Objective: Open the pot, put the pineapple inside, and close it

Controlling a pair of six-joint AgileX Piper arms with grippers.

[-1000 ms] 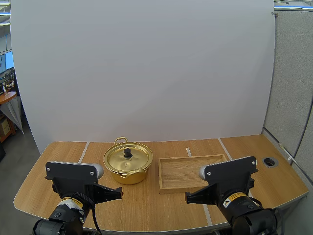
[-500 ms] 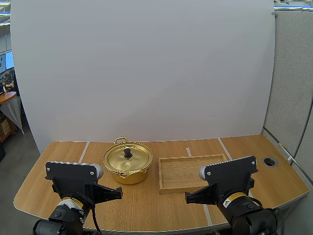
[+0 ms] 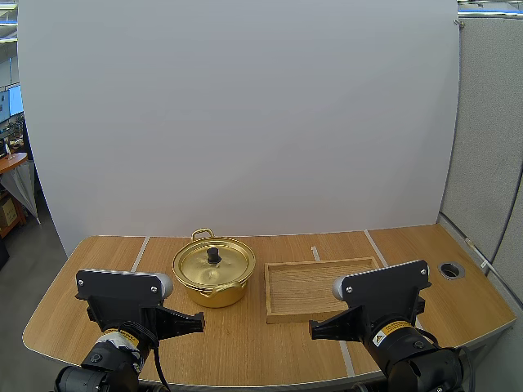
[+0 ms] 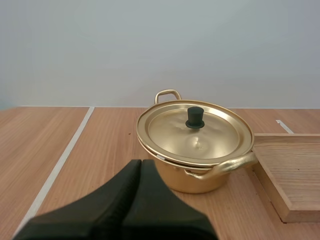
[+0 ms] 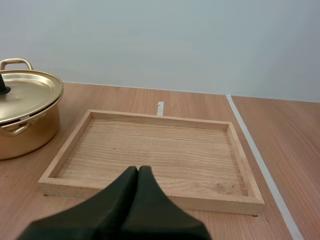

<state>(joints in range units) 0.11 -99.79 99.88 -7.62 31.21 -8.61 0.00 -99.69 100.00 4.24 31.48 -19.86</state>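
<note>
left gripper (image 4: pixel 140 162): at the table's near edge, two black fingers pressed together into one wedge, holding nothing, aimed toward the pot.
right gripper (image 5: pixel 138 169): also at the near edge, fingers pressed together, empty, facing the tray's near rim.
light wooden table (image 3: pixel 245 343): carries the pot and tray.
round golden metal pot (image 4: pixel 192 182): upright on the table, ahead of the left gripper and apart from it.
golden lid with black knob (image 4: pixel 200 135): seated on the pot, so the pot is closed.
shallow rectangular wooden tray (image 5: pixel 160 150): flat, just right of the pot.
</note>
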